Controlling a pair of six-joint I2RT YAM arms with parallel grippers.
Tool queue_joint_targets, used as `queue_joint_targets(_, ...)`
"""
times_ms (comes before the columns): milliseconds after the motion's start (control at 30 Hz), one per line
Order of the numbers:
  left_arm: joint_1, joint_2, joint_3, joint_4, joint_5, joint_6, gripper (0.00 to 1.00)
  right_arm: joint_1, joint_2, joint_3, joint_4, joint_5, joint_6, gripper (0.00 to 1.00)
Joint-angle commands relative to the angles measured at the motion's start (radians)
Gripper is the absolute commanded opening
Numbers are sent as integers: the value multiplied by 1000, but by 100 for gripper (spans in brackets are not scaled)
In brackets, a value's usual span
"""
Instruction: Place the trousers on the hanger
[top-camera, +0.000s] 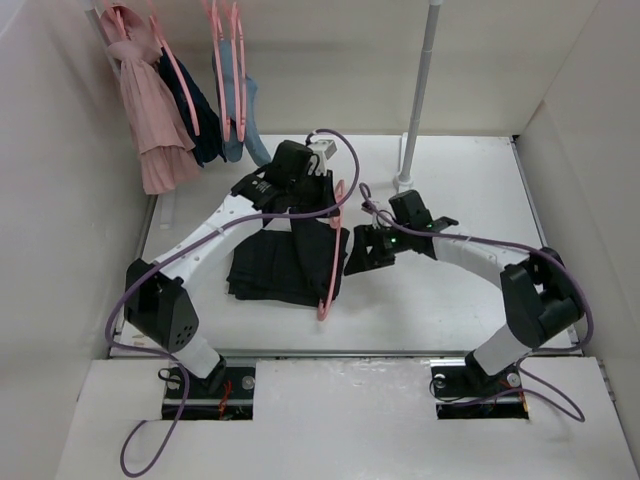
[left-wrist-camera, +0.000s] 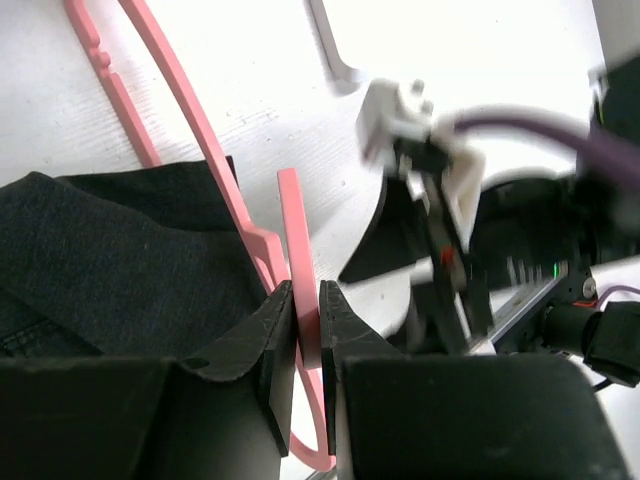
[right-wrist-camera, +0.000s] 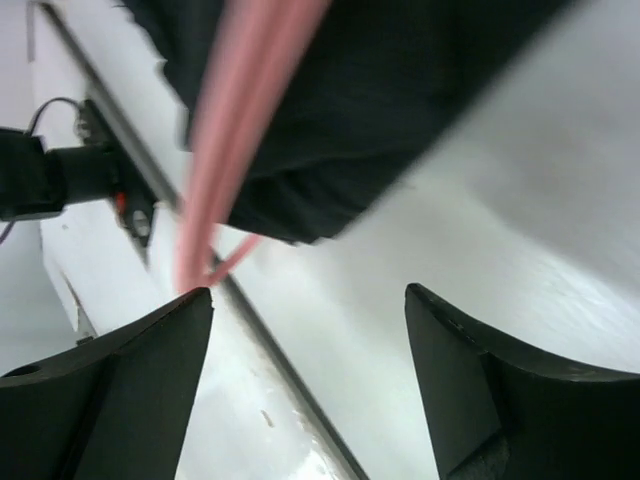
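Lifting from this state carries three risks.

1. Slip. L fingers (left-wrist-camera: 307, 290) pinch only the thin pink hanger (top-camera: 330, 270), close to where its hook meets the arms. The plastic is narrow and smooth, so a fast lift or a twist could rotate it out of the pinch.
2. Garment left behind. Black trousers (top-camera: 270, 265) lie folded on the counter (top-camera: 460, 290), centre-left, with the hanger across their R portion. Cannot tell whether any fabric passes over the hanger bar. If not, the hanger probably comes up bare or drags the soft fabric off the fold.
3. Collision. R fingers (right-wrist-camera: 308, 295) are spread wide with nothing between them, just beside the hanger's R side and near the L arm. Closing in w/o clearance could knock the hanger or catch the purple cable (top-camera: 345, 150).

View comparison:
- Top ext.: gives overall layout, i.e. both arms converging and hanger vs. trousers position. The L pinch itself is hidden under the wrist.
- L wrist: confirms the pinch, pads flush on pink plastic, trousers to the left and white counter beyond.
- R wrist: confirms the empty gap. Hanger and trousers sit ahead, blurred, not yet between the pads.
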Motion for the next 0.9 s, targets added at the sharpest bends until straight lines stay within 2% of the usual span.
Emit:
queue_joint_targets(0, -10, 29, 51, 23, -7, -3, 0, 94, -26, 3, 126, -37, 85, 83)
queue_joint_targets(133, -10, 49, 72, 23, -16, -3, 0, 137, 80, 99, 114, 60, 171, 83)
queue_joint_targets(233, -19, 49, 72, 23, -25, 7, 0, 137, 152, 139, 138, 60, 211, 77)
queue_joint_targets(333, -19, 58, 62, 23, -25, 26, 0, 137, 175, 158, 120, 87, 231, 31)
queue_joint_targets(367, -19, 58, 62, 23, -25, 39, 0, 113, 175, 158, 120, 87, 242, 2)
queue_joint_targets(433, -19, 48, 62, 5, -45, 78, 13, 88, 155, 106, 152, 55, 242, 0)
queue_joint_targets(500, -19, 48, 80, -33, -90, 176, 34, 51, 143, 66, 176, -67, 221, 0)
queue_joint_targets(533, -19, 36, 80, -46, -99, 216, 48, 42, 143, 57, 177, -104, 179, 0)
queue_joint_targets(600, -19, 19, 89, -55, -99, 357, 58, 11, 143, 46, 177, -193, 139, 0)
queue_joint_targets(667, -19, -33, 66, -55, -37, 474, 69, -9, 152, 37, 186, -239, 96, 0)
queue_joint_targets(733, -10, -73, 23, -46, 86, 593, 71, -45, 163, 37, 186, -287, 87, 0)
queue_joint_targets(767, -10, -99, 10, -46, 117, 734, 73, -56, 172, 37, 186, -296, 75, 0)
queue_joint_targets(800, -10, -100, -4, -64, 170, 807, 77, -56, 172, 37, 186, -296, 66, 0)
queue_joint_targets(867, -10, -84, -53, -89, 157, 929, 78, -87, 181, 37, 186, -307, 65, 0)
